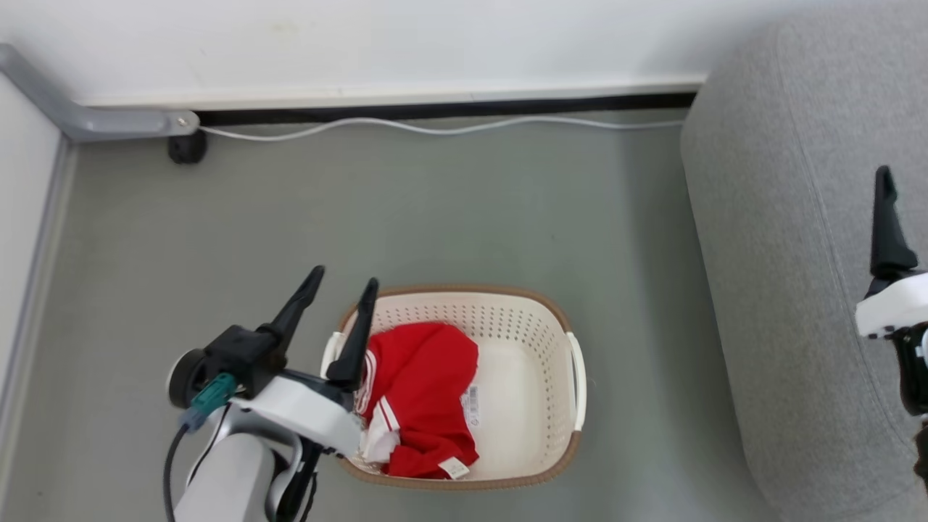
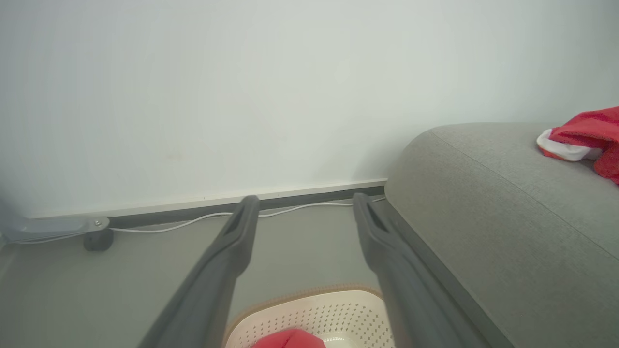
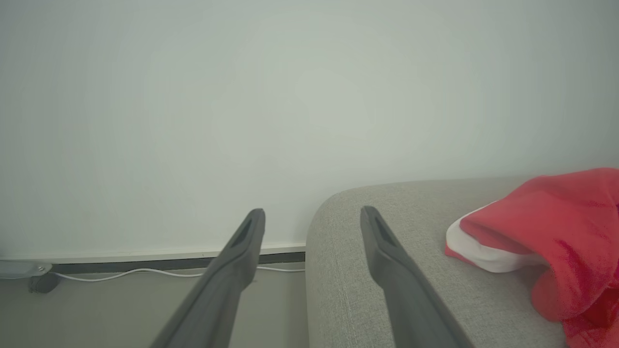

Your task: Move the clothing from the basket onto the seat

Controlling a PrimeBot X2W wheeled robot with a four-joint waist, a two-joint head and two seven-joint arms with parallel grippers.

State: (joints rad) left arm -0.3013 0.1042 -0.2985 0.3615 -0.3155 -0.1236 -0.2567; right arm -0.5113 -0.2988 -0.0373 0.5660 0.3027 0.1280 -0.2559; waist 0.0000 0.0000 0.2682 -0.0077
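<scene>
A cream perforated basket (image 1: pixel 536 330) with a brown rim stands on the floor, and red clothing (image 1: pixel 424 377) with white stripes and tags lies in its left half. My left gripper (image 1: pixel 341 279) hangs open above the basket's left rim, nothing between its fingers; in the left wrist view the gripper (image 2: pixel 302 203) points at the wall, with the basket (image 2: pixel 333 314) and a red bit of clothing (image 2: pixel 290 339) below. The grey seat (image 1: pixel 797 254) fills the right. My right gripper (image 3: pixel 312 215) is open over the seat (image 3: pixel 411 227), beside a red garment (image 3: pixel 556 232) lying on it, also the garment (image 2: pixel 587 133).
A white wall with a skirting board runs along the back, and a white cable (image 1: pixel 435 129) lies on the floor beneath it. A grey metal bar (image 1: pixel 94 119) with a dark foot (image 1: pixel 187 148) stands at the back left. Grey floor lies between basket and wall.
</scene>
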